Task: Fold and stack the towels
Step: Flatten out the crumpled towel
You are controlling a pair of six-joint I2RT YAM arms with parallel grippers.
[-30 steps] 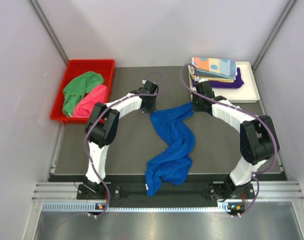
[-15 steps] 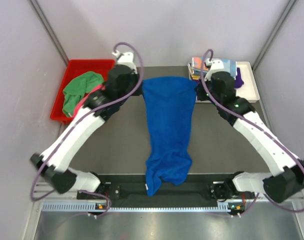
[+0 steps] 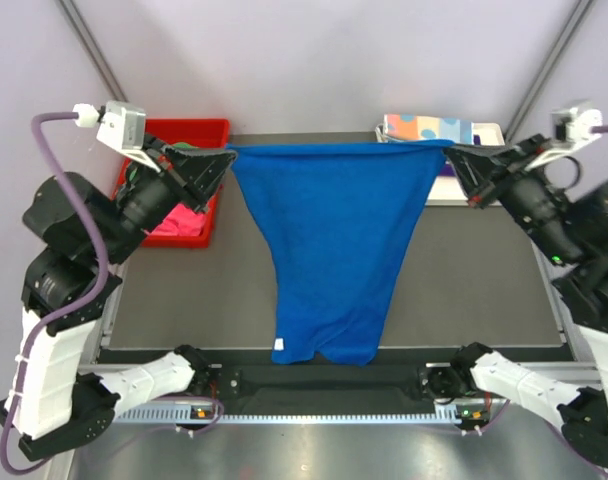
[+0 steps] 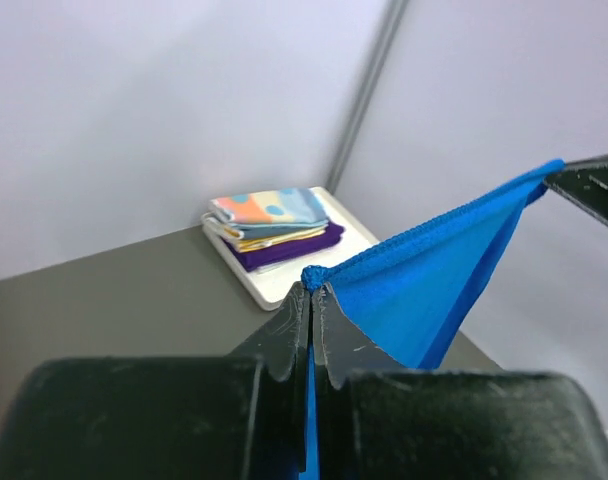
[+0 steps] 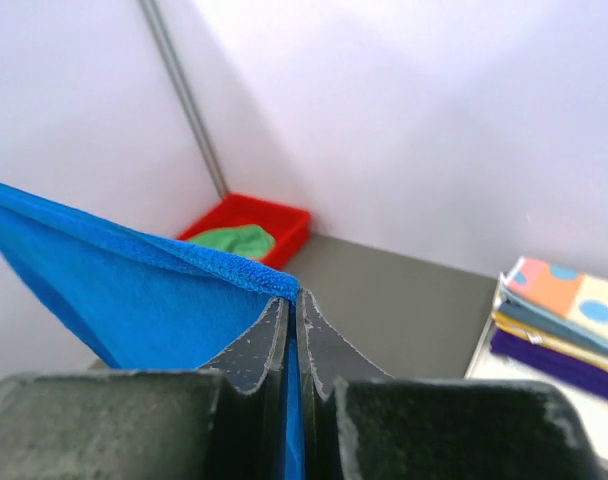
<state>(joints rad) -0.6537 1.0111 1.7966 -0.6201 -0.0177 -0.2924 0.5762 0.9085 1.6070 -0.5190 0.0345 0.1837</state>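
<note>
A royal blue terry towel (image 3: pixel 329 245) hangs stretched in the air between both arms, its lower end near the table's front edge. My left gripper (image 3: pixel 227 157) is shut on its top left corner, as the left wrist view (image 4: pixel 313 285) shows. My right gripper (image 3: pixel 454 155) is shut on its top right corner, as the right wrist view (image 5: pixel 292 298) shows. A stack of folded towels (image 3: pixel 429 130), orange-pink with teal dots on top and purple below, lies on a white tray (image 3: pixel 489 193) at the back right. A green towel (image 5: pixel 230 241) lies in the red bin.
A red bin (image 3: pixel 194 228) at the back left also holds a pink towel (image 3: pixel 169 222). The dark grey table (image 3: pixel 464 270) lies between white side walls. The metal front rail (image 3: pixel 314 410) carries both arm bases.
Both grippers have lifted the blue towel from a crumpled heap on the table, then moved up and apart, so it now hangs spread wide between them.
</note>
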